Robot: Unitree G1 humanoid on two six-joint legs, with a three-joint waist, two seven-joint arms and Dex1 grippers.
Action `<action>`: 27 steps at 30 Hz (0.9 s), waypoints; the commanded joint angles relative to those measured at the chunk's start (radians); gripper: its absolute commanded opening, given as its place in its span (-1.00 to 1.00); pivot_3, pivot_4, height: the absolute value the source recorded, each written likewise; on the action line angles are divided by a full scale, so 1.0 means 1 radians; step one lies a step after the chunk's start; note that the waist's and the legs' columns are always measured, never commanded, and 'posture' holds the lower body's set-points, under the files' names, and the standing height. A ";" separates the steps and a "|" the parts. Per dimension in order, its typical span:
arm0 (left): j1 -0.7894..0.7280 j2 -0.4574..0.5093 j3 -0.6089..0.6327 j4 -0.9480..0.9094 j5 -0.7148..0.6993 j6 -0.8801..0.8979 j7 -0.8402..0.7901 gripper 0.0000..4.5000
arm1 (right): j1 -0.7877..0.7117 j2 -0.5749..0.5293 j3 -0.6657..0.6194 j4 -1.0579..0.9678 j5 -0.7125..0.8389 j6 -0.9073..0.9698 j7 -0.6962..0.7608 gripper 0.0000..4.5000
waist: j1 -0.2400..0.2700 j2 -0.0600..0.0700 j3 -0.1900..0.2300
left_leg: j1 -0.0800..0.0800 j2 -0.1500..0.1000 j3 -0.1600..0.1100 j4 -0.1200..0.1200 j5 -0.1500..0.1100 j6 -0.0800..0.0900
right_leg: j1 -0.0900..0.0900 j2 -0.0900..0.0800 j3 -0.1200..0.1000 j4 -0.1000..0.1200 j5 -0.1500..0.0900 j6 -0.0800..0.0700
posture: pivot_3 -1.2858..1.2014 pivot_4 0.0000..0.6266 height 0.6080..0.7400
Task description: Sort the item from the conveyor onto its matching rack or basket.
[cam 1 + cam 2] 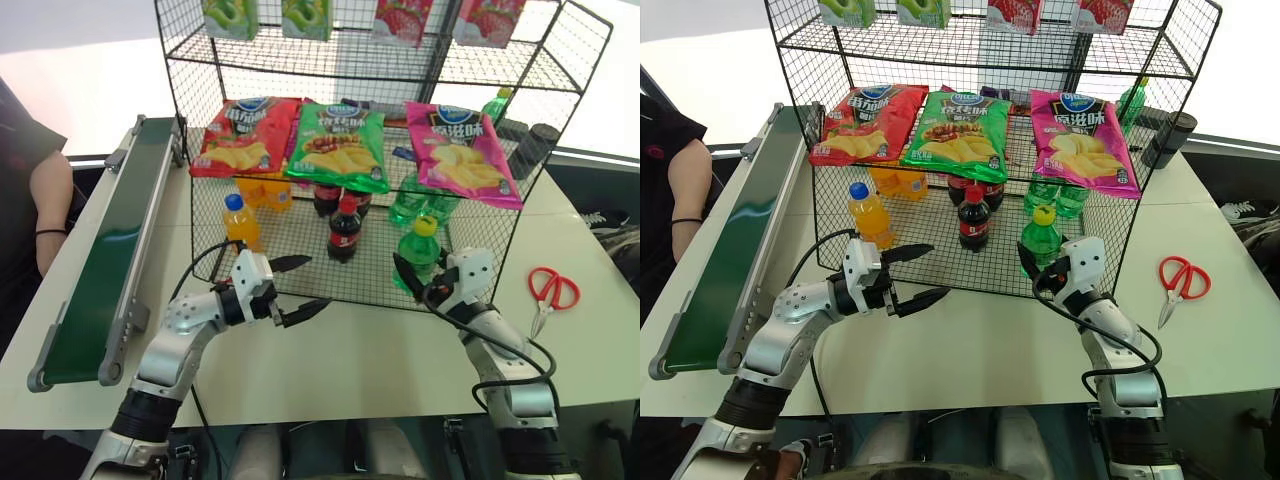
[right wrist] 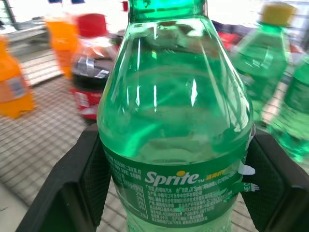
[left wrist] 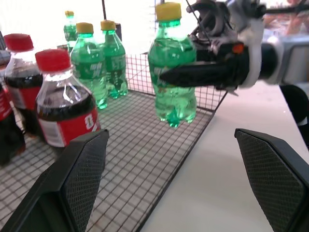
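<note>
Desk [image 1: 400, 370]: pale top, bare along its near edge.
Conveyor [image 1: 100, 270]: lies along the desk's left side, dark-green belt in a grey frame.
Rack [image 1: 200, 215]: black wire mesh, stands mid-desk toward the back.
Scissors [image 1: 550, 295]: red-handled, flat on the desk right of the rack.

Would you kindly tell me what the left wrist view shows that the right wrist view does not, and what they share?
The left wrist view shows the right hand from outside, gripping the green bottle above the basket edge, yellow cap visible. The right wrist view shows an orange-drink bottle and the held bottle's Sprite label close up. Both show the green bottle, a cola bottle and other green bottles.
</note>
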 commanded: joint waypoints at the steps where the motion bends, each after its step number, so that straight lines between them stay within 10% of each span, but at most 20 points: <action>1: -0.003 -0.004 0.003 -0.065 -0.022 0.015 0.005 0.98 | -0.083 0.025 -0.052 0.098 -0.021 -0.110 -0.057 0.35 | 0.000 0.000 0.000 | 0.000 0.000 0.000 0.000 0.000 0.000 | 0.000 0.000 0.000 0.001 0.000 0.000 | 0.03 -0.52 1.00; 15: -0.003 -0.020 -0.023 -0.097 -0.019 0.044 0.007 0.98 | -0.240 0.048 -0.105 0.389 -0.003 -0.224 -0.072 0.35 | 0.001 0.003 -0.001 | 0.000 0.000 0.001 0.000 0.000 -0.001 | 0.000 0.000 0.001 0.001 0.000 0.000 | 0.03 -0.52 1.00; 18: -0.006 -0.021 -0.023 -0.100 -0.019 0.051 0.009 1.00 | -0.235 0.050 -0.108 0.380 0.012 -0.217 -0.058 0.98 | 0.000 0.003 -0.001 | 0.001 0.000 0.001 0.000 0.000 -0.001 | 0.000 0.000 0.001 0.001 0.000 0.000 | 0.03 -0.52 1.00; 27: 0.001 -0.017 -0.029 -0.107 -0.018 0.053 0.012 1.00 | -0.148 0.033 -0.100 0.227 -0.015 -0.190 -0.094 0.98 | 0.002 0.004 -0.001 | 0.004 0.000 0.001 0.000 0.000 -0.001 | 0.003 -0.001 0.001 0.001 0.000 0.000 | 0.03 -0.52 1.00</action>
